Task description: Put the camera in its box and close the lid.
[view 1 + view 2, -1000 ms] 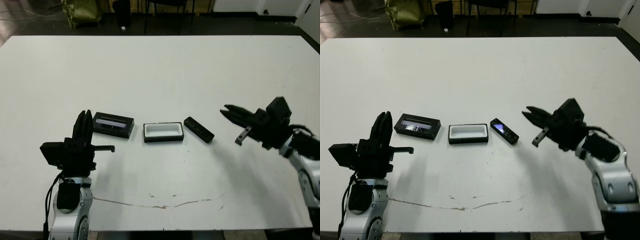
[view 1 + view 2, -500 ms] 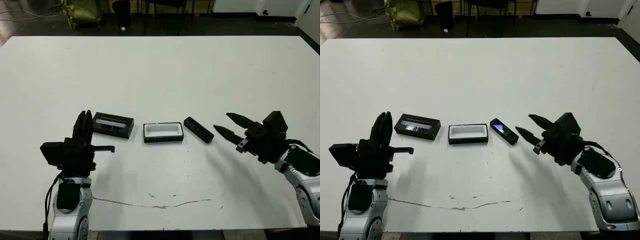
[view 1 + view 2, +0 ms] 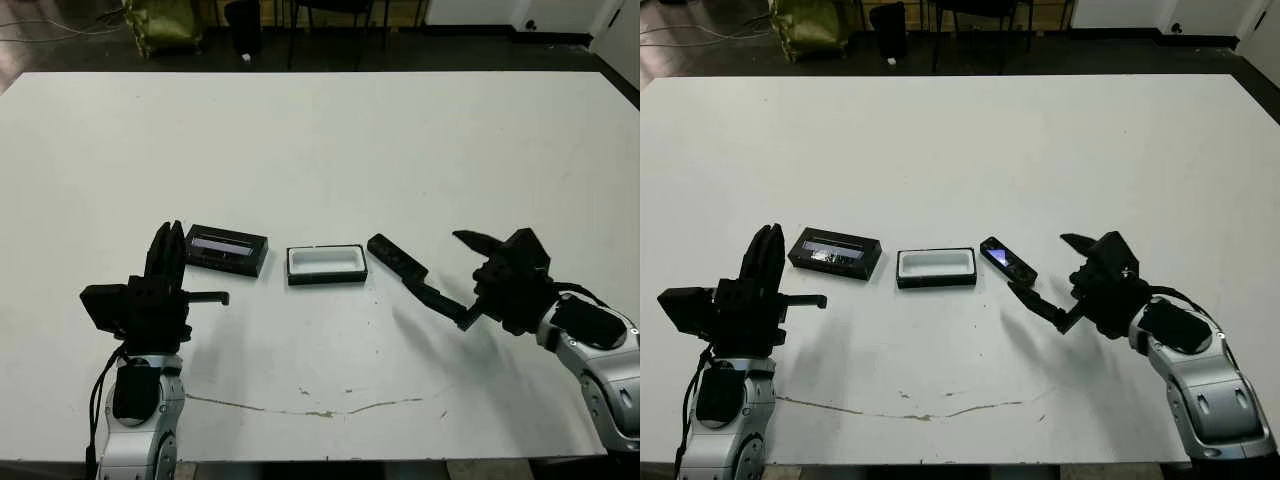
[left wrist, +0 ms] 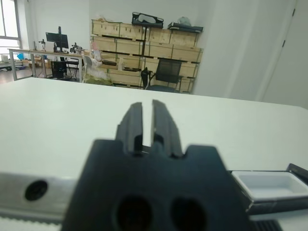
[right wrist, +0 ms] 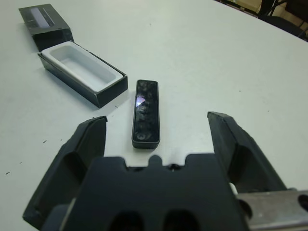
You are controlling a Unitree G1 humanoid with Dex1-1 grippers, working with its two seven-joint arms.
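**Camera lying on the table, right gripper spread beside it**

The camera [image 5: 146,112] is lying flat on the white table [image 3: 330,140], just right of the box [image 3: 326,264] and not touching it, its lens glinting bluish. The box is sitting open, white lining showing, with the lid [image 3: 227,248] resting just to its left. The right gripper [image 5: 159,138] is hovering close to the right of the camera, fingers spread wide and gripping nothing. The left gripper [image 4: 143,120] is hanging close by the lid, at its near left, fingers nearly together, empty.
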